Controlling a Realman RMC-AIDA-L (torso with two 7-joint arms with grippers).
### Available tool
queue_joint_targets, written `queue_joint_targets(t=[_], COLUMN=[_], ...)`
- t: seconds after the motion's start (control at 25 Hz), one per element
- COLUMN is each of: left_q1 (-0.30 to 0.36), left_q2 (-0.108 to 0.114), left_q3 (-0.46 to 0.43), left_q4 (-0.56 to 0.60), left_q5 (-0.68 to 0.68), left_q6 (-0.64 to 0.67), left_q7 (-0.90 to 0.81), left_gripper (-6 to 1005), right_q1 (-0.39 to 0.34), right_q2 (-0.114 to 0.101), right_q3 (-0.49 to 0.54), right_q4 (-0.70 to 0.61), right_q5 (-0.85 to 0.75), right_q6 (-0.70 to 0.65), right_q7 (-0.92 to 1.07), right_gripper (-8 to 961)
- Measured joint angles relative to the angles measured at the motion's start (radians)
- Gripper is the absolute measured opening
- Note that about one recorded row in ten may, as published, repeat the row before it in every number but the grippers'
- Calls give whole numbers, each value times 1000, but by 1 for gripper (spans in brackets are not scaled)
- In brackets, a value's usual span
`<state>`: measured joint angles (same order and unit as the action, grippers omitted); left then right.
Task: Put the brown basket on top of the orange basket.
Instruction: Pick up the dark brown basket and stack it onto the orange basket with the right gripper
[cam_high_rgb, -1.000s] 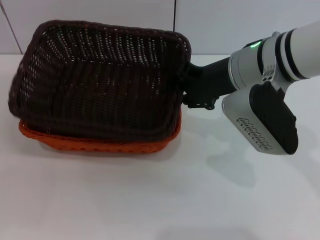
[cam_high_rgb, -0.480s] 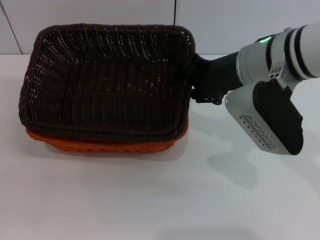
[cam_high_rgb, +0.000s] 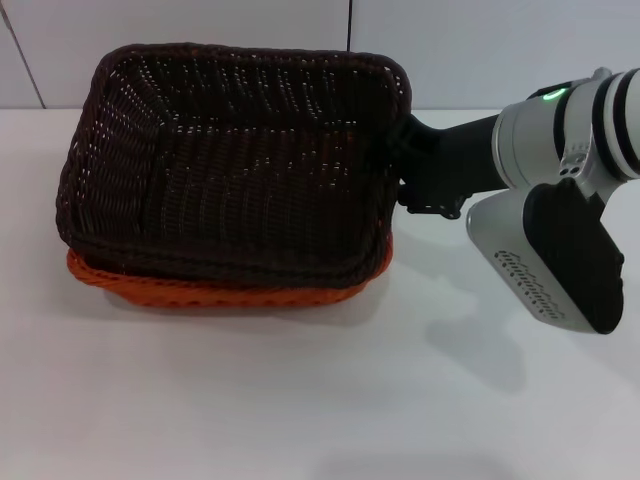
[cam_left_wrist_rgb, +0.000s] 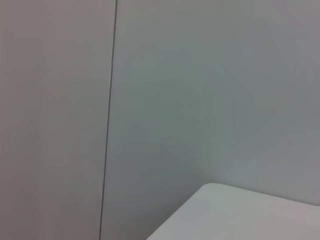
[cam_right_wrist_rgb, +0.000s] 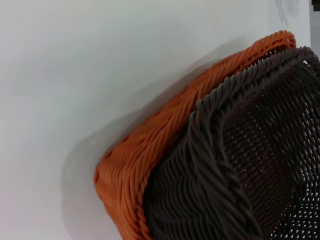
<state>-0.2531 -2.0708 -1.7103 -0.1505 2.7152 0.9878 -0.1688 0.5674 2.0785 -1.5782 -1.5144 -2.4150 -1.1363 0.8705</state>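
Nesting inside one orange basket (cam_high_rgb: 225, 292), one brown basket (cam_high_rgb: 240, 165) meets the right gripper (cam_high_rgb: 402, 170), jaw state indiscernible.

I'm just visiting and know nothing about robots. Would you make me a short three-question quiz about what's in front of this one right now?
1. True or false: the brown basket sits inside the orange basket.
2. Which arm's gripper is at the baskets? A) left B) right
3. Fill in: both baskets rest on a white ____.

Key:
1. True; only the orange rim shows beneath it.
2. B; the right gripper is at the brown basket's right rim.
3. table.
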Motion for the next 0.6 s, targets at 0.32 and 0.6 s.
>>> queue_joint_targets(t=[0.32,0.6], left_q1=[4,6], left_q2=[0,1], left_q3=[0,0], left_q4=[8,8], left_q5=[1,2], left_q6=[0,0], left_q7=[0,0], left_gripper=[765,765], right_q1=[-11,-35], right_q2=[0,4], right_q3=[-65,-86], right_q4=[18,-9], right_q5=[-58,-66], right_q6=[89,95], right_q7=[53,68], right_gripper=[428,540])
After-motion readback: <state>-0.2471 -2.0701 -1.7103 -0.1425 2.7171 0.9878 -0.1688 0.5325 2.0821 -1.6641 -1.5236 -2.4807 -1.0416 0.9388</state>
